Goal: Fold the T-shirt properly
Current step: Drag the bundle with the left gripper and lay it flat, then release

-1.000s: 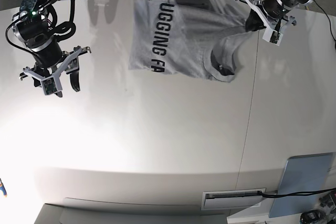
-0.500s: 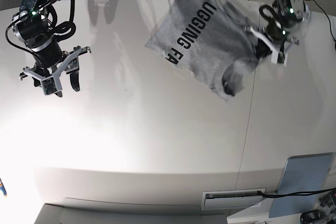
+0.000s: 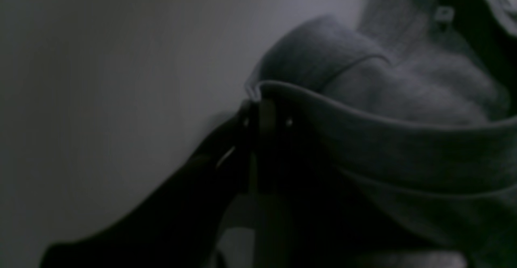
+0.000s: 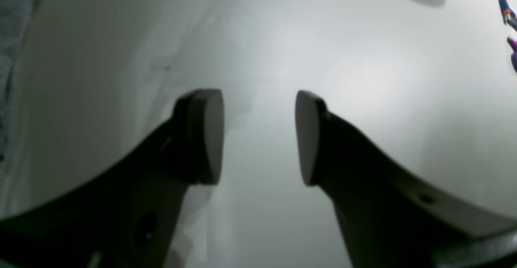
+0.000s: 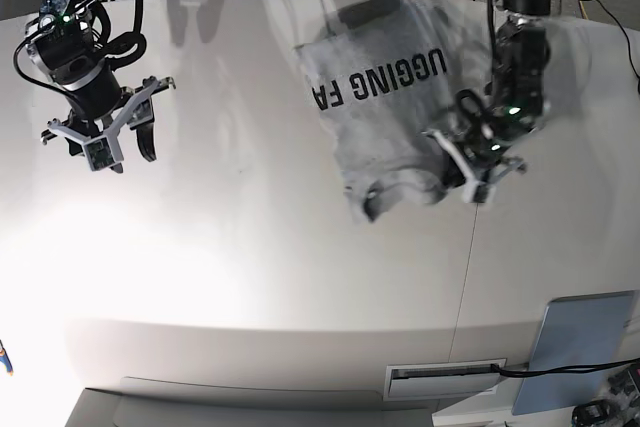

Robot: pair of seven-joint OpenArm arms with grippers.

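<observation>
The left gripper's [image 5: 462, 169] fingers [image 3: 258, 138] are closed on a fold of the heather-grey short-sleeved cotton T-shirt [image 5: 385, 107], pinching its hem or a sleeve edge; the dim wrist view does not show which. From that hold the cloth trails toward the far edge of the pale glossy worktop [image 5: 300, 277], rumpled and partly doubled over, the bold black capital lettering [image 5: 385, 82] facing up. Its ribbed crew neck [image 5: 395, 195] sags in a loose loop just beside the gripper.

The right gripper [image 5: 105, 142] hangs well apart near the far corner on its own side, its fingers [image 4: 204, 136] partly open with nothing between them.

The garment looks light, limp and clingy: it should drape and bunch rather than keep a shape, and a single pinch will drag it into a rope. Taking it by two points along a seam, such as both shoulders or both hem corners, seems the surest way to spread it flat.
</observation>
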